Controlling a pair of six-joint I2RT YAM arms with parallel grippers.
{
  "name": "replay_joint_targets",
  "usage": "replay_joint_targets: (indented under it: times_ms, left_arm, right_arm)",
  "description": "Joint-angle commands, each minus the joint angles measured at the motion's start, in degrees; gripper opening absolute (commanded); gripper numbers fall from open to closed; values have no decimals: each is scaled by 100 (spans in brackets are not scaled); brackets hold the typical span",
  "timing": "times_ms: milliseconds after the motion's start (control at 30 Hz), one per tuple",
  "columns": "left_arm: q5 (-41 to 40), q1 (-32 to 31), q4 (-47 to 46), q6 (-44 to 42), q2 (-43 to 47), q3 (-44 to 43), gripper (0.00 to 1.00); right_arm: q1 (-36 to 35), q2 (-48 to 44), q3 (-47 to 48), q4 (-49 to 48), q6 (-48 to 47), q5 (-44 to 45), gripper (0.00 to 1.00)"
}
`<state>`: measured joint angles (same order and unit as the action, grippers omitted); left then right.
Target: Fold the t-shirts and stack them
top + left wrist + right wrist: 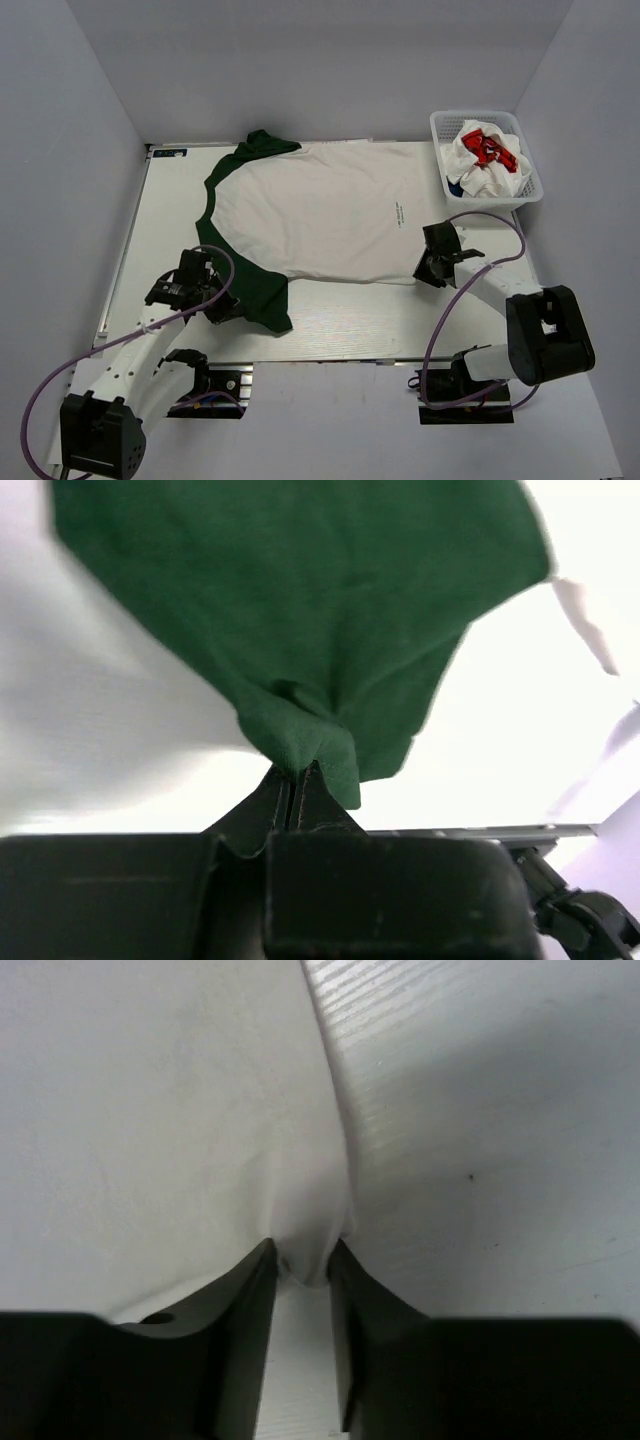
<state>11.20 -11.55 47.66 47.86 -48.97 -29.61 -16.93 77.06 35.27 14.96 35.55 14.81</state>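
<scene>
White t-shirt (330, 215) flat on table (350, 330); left gripper (295, 780) clamped on its green sleeve (300, 610) — jaws together; right gripper (300, 1270) straddles hem fold (310, 1210) — can't tell if gripping.

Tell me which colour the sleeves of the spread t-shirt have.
Dark green, on a white body. The left wrist view shows a sleeve best.
</scene>
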Motion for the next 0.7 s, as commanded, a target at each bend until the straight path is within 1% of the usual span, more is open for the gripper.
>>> replay_joint_targets:
  times_ms: [0, 33, 67, 100, 267, 300, 400, 567, 667]
  left_arm:
    - [259, -14, -371, -136, 45, -431, 0]
    - [312, -14, -441, -188, 45, -502, 0]
    - [365, -14, -537, -189, 45, -572, 0]
    - [365, -14, -608, -250, -15, -747, 0]
    - [225, -14, -1108, -321, -314, -1240, 0]
    - [225, -14, -1371, -321, -419, -1310, 0]
    - [286, 48, -1759, -426, -665, -1565, 0]
    - [-310, 48, -1822, -496, -1482, -2487, 0]
    - [-627, 48, -2171, -671, -1817, -2927, 0]
  right_arm:
    - [5, 231, 15, -55, 163, -224, 26]
    - [5, 222, 94, 15, 145, -224, 17]
    - [-3, 161, 138, 24, 145, -180, 10]
    - [23, 161, 208, 59, 110, -154, 0]
    - [5, 108, 664, 235, -100, -153, 0]
    - [-3, 125, 744, 270, -118, -171, 0]
    - [5, 300, 1104, 349, -241, -241, 0]
    - [14, 573, 1737, 516, -373, -259, 0]
    - [5, 810, 2150, 604, -373, -136, 0]
